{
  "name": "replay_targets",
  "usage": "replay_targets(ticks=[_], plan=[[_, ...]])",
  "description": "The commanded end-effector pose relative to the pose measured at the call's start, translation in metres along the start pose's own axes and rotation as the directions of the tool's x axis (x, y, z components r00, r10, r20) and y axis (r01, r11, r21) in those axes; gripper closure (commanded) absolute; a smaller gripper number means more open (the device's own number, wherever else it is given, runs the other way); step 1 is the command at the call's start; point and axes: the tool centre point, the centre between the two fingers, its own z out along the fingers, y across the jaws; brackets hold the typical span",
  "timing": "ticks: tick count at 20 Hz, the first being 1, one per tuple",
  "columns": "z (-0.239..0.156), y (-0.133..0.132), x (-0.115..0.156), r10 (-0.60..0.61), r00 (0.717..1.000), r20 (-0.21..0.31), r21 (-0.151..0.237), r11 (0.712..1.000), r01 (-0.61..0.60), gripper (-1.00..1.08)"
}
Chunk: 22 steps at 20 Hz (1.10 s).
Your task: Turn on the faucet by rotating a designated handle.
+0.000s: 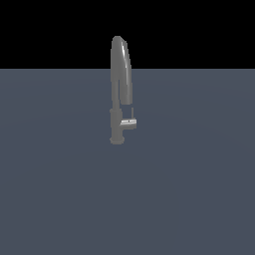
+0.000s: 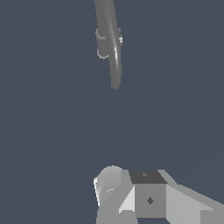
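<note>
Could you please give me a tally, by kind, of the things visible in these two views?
Faucet, dark grey with an arched spout: 1
Handle, short grey stub on the faucet's lower body: 1
Robot arm part, light grey, in the wrist view only; gripper finger visible: 1
Total: 3

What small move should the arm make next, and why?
Probably bring the hand closer to the faucet, aiming at the handle low on its body. In the wrist view the faucet is apart from the hand with bare floor between, and the exterior view shows no arm near the handle, so nothing touches it yet.
</note>
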Motion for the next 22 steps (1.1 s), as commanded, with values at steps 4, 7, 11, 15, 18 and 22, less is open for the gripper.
replay_targets(ticks=[4, 7, 11, 15, 18, 22], plan=[[0.0, 0.0, 0.001, 0.002, 1.0, 0.003, 0.002, 1.0, -0.002, 1.08], [0.001, -0.001, 0.005, 0.009, 1.0, 0.012, 0.009, 1.0, -0.009, 1.08], [0.002, -0.002, 0.013, 0.025, 0.999, 0.033, 0.026, 0.999, -0.026, 1.08], [0.003, -0.004, 0.027, 0.049, 0.997, 0.065, 0.051, 0.997, -0.052, 1.08], [0.006, -0.006, 0.039, 0.071, 0.993, 0.098, 0.074, 0.994, -0.079, 1.08], [0.01, -0.008, 0.06, 0.106, 0.983, 0.152, 0.111, 0.986, -0.124, 1.08]])
